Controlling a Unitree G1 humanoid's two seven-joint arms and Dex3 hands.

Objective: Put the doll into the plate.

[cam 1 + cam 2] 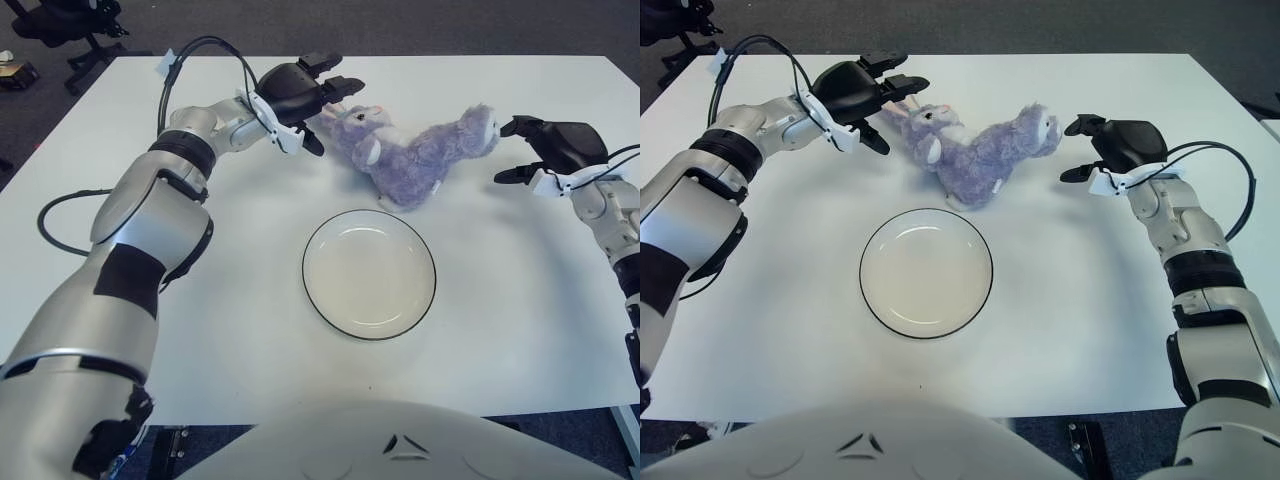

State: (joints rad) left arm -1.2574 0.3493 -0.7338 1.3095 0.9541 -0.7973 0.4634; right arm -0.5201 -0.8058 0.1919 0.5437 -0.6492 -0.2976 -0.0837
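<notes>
White table (pixel 520 330): purple doll (pixel 415 150) lying beyond plate (pixel 369 273) (apart); left hand (pixel 305 90) fingers spread at doll's head, right hand (pixel 555 145) fingers spread just beside its far end.

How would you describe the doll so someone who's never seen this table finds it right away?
On the white table, look just beyond the round plate. The doll lies there between the left hand and right hand. It is the only soft thing there: a fluffy purple plush animal.
</notes>
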